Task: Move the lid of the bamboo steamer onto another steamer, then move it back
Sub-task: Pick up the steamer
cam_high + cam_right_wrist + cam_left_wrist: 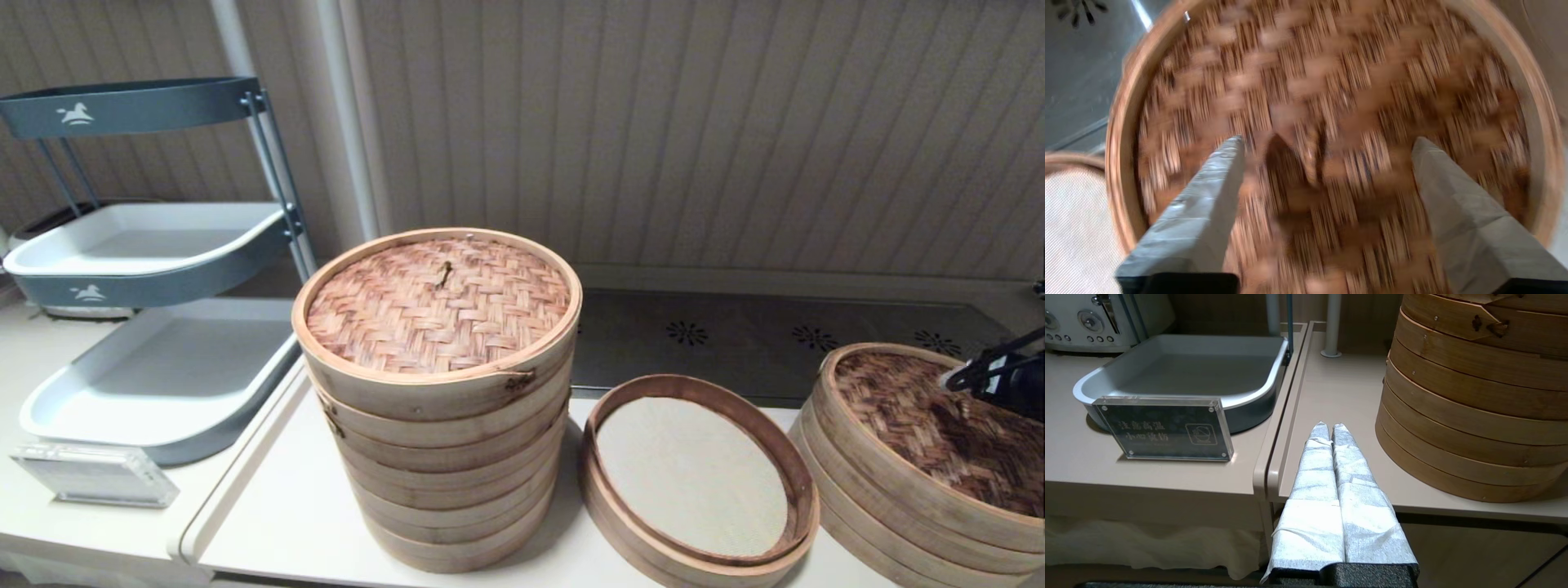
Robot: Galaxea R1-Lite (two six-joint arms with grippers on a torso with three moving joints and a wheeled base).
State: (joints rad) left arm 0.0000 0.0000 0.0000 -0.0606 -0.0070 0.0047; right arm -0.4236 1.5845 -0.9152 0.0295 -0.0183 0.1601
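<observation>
The dark brown herringbone bamboo steamer lid (939,429) rests on a low steamer at the right edge of the table. My right gripper (1329,141) hovers over the lid (1355,81), open, its two wrapped fingers (1216,171) on either side of the small knot handle (1310,157) without touching it. In the head view the right gripper (967,377) shows only as a dark tip over the lid. The other steamer (624,514), shallow with a pale mesh floor, lies uncovered just left of it. My left gripper (1329,426) is shut and empty, parked low at the table's front left.
A tall many-tiered steamer (441,457) with a reddish-orange woven lid (437,302) stands left of centre. A grey tiered tray rack (155,376) and a clear sign holder (94,474) sit on the left counter. A dark metal strip (775,335) runs along the wall.
</observation>
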